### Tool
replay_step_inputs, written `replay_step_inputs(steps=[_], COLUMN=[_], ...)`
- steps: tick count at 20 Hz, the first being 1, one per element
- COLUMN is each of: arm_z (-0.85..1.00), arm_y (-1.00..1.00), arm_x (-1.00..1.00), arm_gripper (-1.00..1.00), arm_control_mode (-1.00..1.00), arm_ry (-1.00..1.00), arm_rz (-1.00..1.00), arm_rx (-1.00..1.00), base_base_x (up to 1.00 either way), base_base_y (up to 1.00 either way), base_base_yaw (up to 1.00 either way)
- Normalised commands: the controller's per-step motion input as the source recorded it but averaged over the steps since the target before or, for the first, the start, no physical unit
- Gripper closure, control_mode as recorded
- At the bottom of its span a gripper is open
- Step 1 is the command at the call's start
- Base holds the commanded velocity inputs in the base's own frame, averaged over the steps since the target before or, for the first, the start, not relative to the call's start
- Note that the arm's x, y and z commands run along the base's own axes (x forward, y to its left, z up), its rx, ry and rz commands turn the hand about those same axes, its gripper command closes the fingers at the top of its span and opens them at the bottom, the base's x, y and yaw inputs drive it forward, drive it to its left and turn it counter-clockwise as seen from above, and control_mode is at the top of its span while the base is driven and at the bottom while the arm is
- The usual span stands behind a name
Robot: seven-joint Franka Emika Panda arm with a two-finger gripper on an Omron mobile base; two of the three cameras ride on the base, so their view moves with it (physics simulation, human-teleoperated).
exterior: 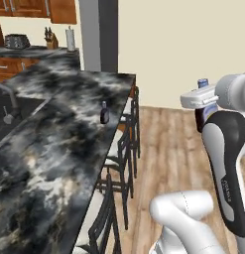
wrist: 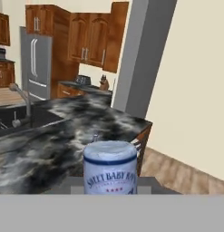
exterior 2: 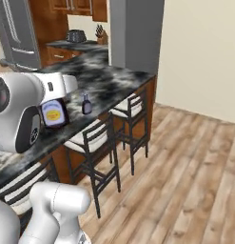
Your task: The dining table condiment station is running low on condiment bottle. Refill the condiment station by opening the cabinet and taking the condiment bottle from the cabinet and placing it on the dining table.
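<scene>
The gripper (exterior: 206,106) is carrying the condiment bottle (wrist: 110,166), its jaws clamped on the bottle's sides, held upright in the air beside the stool side of the dining table (exterior: 54,144) and not yet over it. I judge the robot is doing the transport step. Next the arm must be bringing the bottle over the marbled top, near the other dark bottle (exterior: 104,113), lowering until it is standing, and then releasing.

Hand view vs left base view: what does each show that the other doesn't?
Hand view alone: the steel fridge and the printed pale label of the held condiment bottle. Left base view alone: the white paper towel roll, the bottle's blue cap and the robot's white arm. Both: the marbled black-and-grey dining table, its tap, and a small dark bottle standing on it.
</scene>
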Motion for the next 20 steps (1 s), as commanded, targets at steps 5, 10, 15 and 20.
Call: replay_step_inputs(steps=[5,10,15,20], arm_z=[0.00,0.00,0.00,0.00], arm_y=[0.00,0.00,0.00,0.00], arm_x=[0.00,0.00,0.00,0.00], arm_gripper=[1.00,1.00,1.00,1.00], arm_control_mode=[1.00,1.00,1.00,1.00], arm_ry=[0.00,0.00,0.00,0.00], arm_rz=[0.00,0.00,0.00,0.00], arm_rx=[0.00,0.00,0.00,0.00], base_base_x=[0.98,0.95,0.93,0.72], base_base_y=[-0.63,-0.63,-0.63,-0.88], base_base_yaw=[0.54,0.55,0.55,0.47])
